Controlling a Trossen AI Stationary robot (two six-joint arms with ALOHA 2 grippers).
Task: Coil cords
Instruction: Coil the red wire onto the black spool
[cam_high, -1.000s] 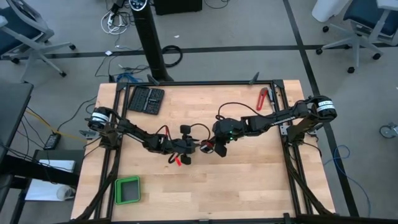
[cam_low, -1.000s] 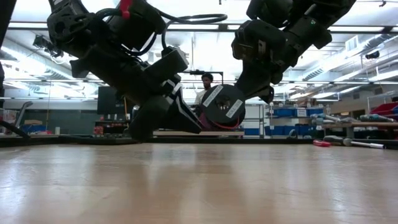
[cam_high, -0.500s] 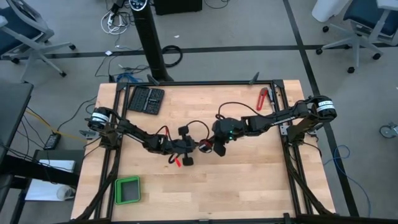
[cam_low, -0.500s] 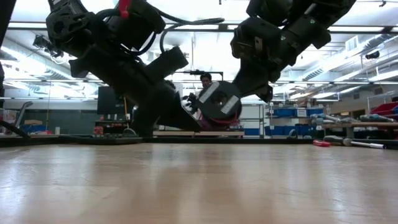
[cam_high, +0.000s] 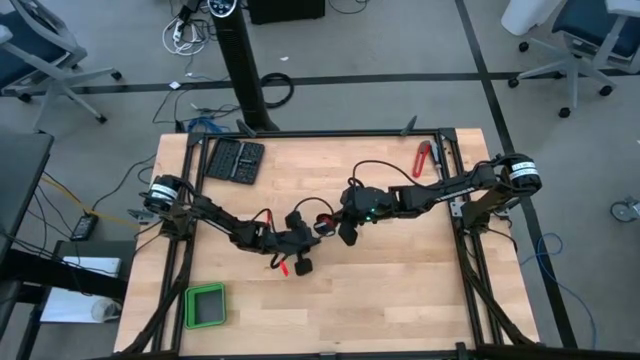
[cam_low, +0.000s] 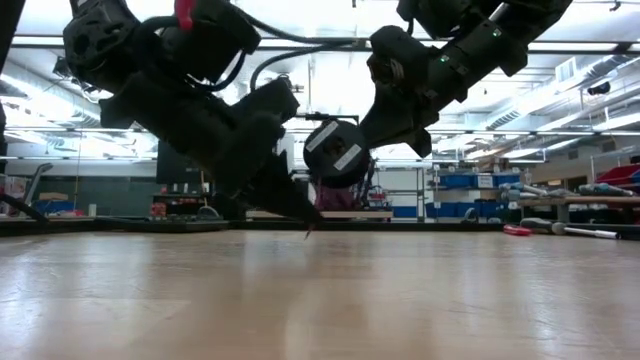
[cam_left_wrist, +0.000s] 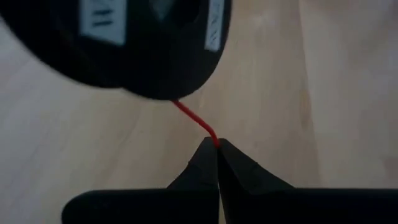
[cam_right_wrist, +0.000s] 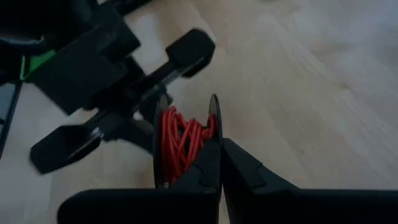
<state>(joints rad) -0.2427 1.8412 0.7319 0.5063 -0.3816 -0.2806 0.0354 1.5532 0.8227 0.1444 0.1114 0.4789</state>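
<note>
While the low view is looking level across the bare wooden table, the foreground is lying open and the two arms are meeting just behind it, at the centre of the frame. The left gripper is showing its fingers pressed together, pinching a short free run of the red cord; in the high view this gripper is sitting just left of the table's centre. The strand is running from the pinch up to the black spool filling the upper left of the left wrist frame. In the right wrist view the right gripper is closing on the spool at its flange edge, with the wound red cord bunching loosely between the two flanges, at lower centre of that frame. In the low view the spool is hanging clear of the table, just right of the left arm's tip.

The cord is appearing very thin, light and limp, kinking where it leaves the pinch, so it is probably offering no stiffness and slipping easily. Judged from this, the best hold is a fingertip pinch close to the spool, under light tension; a hard pull is risking snapping or stripping loose turns.

Farther back, at the upper right of the high view, a red-handled tool is lying near the table's edge; a black case is resting at the upper left, and a green tray at the lower left.
</note>
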